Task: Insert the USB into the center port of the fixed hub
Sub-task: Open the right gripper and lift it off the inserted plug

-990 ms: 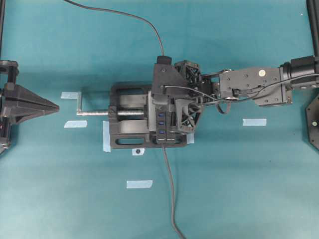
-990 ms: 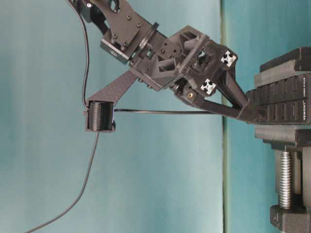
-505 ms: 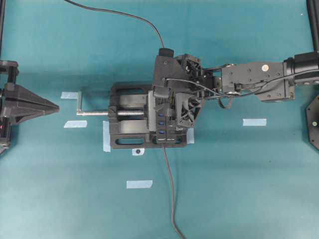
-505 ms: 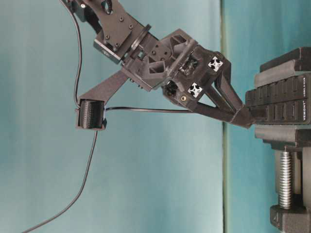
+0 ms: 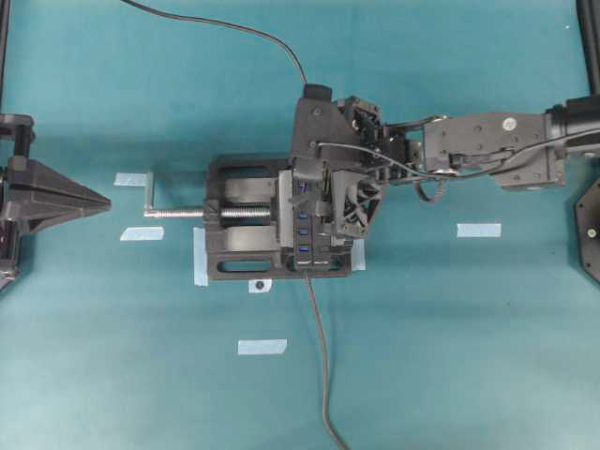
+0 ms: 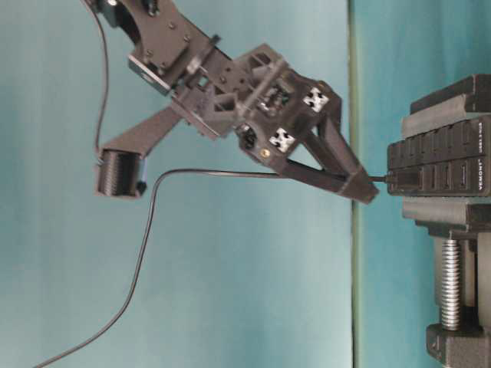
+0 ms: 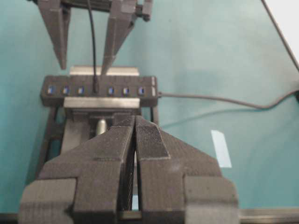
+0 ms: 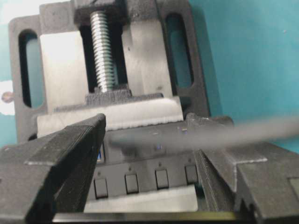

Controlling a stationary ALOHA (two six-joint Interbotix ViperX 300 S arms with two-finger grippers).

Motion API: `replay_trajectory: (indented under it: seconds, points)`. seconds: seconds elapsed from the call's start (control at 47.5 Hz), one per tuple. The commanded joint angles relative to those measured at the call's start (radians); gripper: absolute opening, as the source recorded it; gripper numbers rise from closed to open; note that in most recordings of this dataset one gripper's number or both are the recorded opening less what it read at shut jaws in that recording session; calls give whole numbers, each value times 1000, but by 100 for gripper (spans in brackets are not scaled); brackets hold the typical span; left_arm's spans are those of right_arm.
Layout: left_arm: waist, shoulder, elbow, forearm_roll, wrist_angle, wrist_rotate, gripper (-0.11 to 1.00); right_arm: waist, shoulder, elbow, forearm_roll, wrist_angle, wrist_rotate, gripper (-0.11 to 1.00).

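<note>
The fixed hub (image 7: 148, 97) is clamped in a vise, its row of blue slots facing up. The black USB (image 7: 96, 87) stands plugged into the fourth slot, the center port, which it covers. Its thin cable (image 6: 230, 174) runs back between the fingers of my right gripper (image 7: 83, 69). That gripper is open, astride the cable and a short way off the hub (image 6: 437, 165), touching neither. In the right wrist view the cable (image 8: 224, 134) is a blur across the open right gripper (image 8: 147, 123). My left gripper (image 5: 101, 202) is shut and empty, far to the left.
The black vise (image 5: 234, 253) with its silver screw (image 8: 103, 51) and crank handle (image 5: 153, 192) holds the hub at the table's middle. The hub's thick grey cable (image 5: 322, 356) trails toward the near edge. Pale tape strips (image 5: 262, 346) (image 5: 478, 230) lie on the teal mat.
My right gripper has opened, let go of the USB and drawn back from the hub. The plug stays seated in the slot. The left arm has not moved.
</note>
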Motion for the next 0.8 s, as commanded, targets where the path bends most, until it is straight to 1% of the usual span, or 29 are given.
replay_trajectory:
  seconds: [0.0, 0.527, 0.779]
  points:
    - [0, 5, -11, 0, -5, -3, 0, 2, -38, -3, 0, -5, 9, 78]
    - [0, 5, -11, 0, -5, -3, 0, 3, -83, 31, 0, -5, 9, 78]
    - [0, 5, -11, 0, -5, -3, 0, 18, -121, 60, 0, -9, 11, 78]
